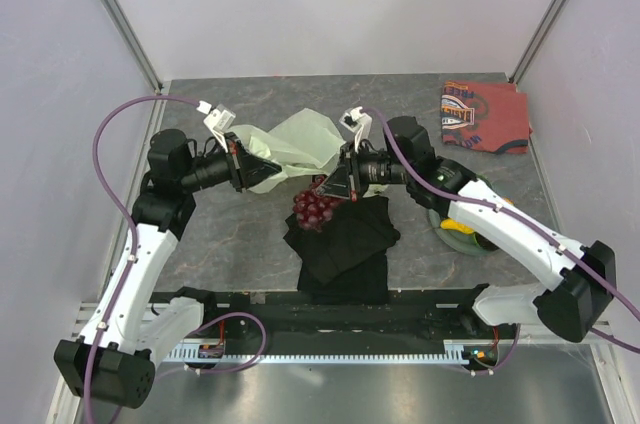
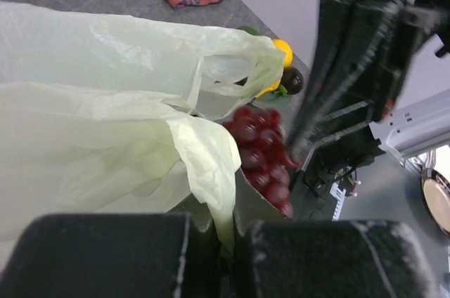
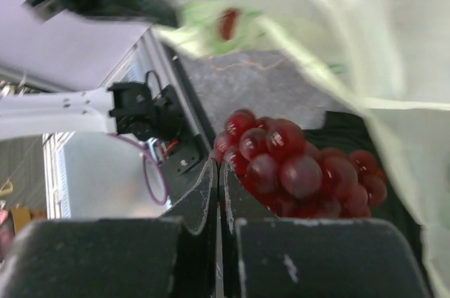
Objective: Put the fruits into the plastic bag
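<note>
The pale yellow-green plastic bag [image 1: 300,139] lies behind mid-table. My left gripper [image 1: 268,170] is shut on a fold of the plastic bag's edge [image 2: 211,171], pinched between the tips of the left gripper [image 2: 230,233]. A dark red grape bunch [image 1: 315,209] hangs at the tips of my right gripper [image 1: 328,190], just beside the bag's mouth. In the right wrist view the right gripper [image 3: 218,166] is shut, with the grape bunch [image 3: 295,168] against its tip; the pinched part is hidden. A yellow fruit [image 2: 283,50] and a dark maroon one [image 2: 292,80] show past the bag.
A folded black cloth [image 1: 345,244] lies under the grapes at front centre. A grey-green plate [image 1: 478,245] with fruit sits under my right forearm. A red-orange patterned cloth [image 1: 485,116] lies at the back right corner. Walls enclose the table.
</note>
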You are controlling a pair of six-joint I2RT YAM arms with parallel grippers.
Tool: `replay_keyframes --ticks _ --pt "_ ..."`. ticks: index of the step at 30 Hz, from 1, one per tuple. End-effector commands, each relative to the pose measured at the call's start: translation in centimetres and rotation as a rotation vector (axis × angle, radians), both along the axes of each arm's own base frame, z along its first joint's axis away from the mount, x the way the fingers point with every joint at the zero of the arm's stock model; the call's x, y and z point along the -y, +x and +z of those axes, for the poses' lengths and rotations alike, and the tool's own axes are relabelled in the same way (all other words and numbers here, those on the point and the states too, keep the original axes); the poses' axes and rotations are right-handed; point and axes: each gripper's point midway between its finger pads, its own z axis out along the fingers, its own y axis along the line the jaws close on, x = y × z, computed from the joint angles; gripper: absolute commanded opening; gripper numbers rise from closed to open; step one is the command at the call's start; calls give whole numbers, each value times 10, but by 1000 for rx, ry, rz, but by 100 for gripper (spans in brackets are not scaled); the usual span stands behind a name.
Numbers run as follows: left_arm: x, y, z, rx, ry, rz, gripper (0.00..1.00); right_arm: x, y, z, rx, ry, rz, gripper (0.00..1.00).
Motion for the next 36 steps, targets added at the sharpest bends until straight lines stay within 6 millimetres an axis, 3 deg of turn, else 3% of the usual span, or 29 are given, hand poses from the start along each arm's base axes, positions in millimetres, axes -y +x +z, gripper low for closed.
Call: replay_keyframes --ticks 1,7,10,14,19,29,36 --pt "5 -16 18 137 -4 -110 2 16 35 53 115 63 -116 0" --pt "13 -38 27 182 -30 -250 2 57 83 96 178 121 -271 0" --pt "15 -47 29 198 -41 -301 2 63 97 105 194 129 -305 0" --pt "21 -63 30 197 -62 -397 1 60 115 106 189 137 -323 0" --pt "27 -71 27 180 -69 -450 1 52 126 123 200 210 -325 0" --pt "33 -74 21 141 -76 -489 2 35 127 162 176 396 -259 0" --pt "34 -74 20 137 -76 -498 2 24 130 159 140 447 -236 0"
